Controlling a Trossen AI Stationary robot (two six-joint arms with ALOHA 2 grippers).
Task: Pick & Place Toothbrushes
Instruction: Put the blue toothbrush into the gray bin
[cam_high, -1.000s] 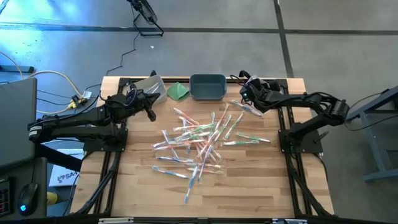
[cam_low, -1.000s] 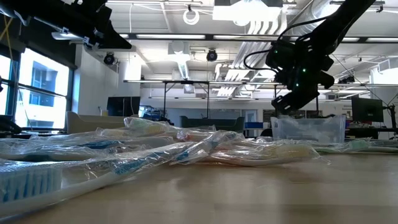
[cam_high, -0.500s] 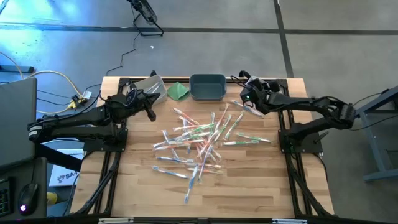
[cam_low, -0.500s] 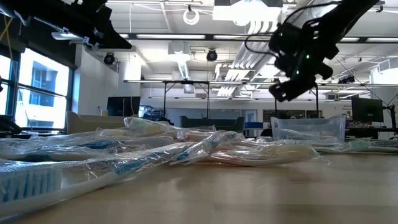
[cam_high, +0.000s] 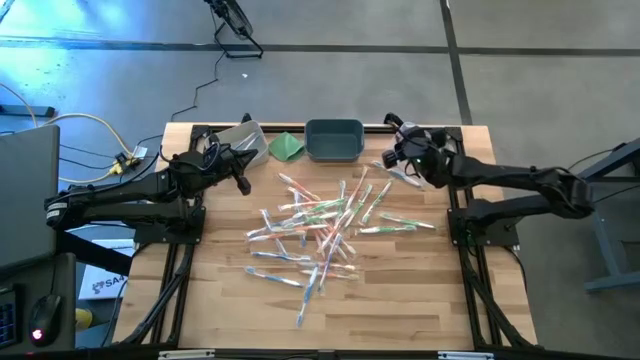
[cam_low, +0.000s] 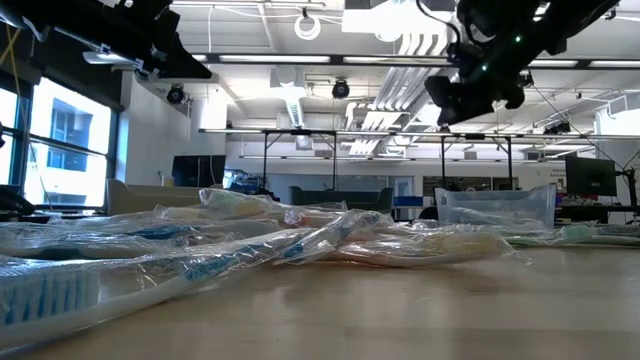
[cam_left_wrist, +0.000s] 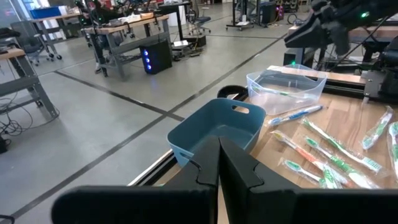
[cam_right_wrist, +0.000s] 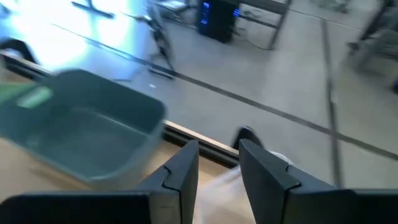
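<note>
Near the bench's far right corner the right gripper (cam_high: 393, 156) is lifted clear, its fingers parted and empty, while the toothbrushes (cam_high: 320, 232) remain scattered mid-bench; the left gripper (cam_high: 243, 185) stays clenched.

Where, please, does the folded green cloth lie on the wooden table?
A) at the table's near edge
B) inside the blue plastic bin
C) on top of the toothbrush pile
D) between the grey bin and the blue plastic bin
D: in the high view the folded green cloth lies on the wooden table between the grey bin and the blue plastic bin.
</note>
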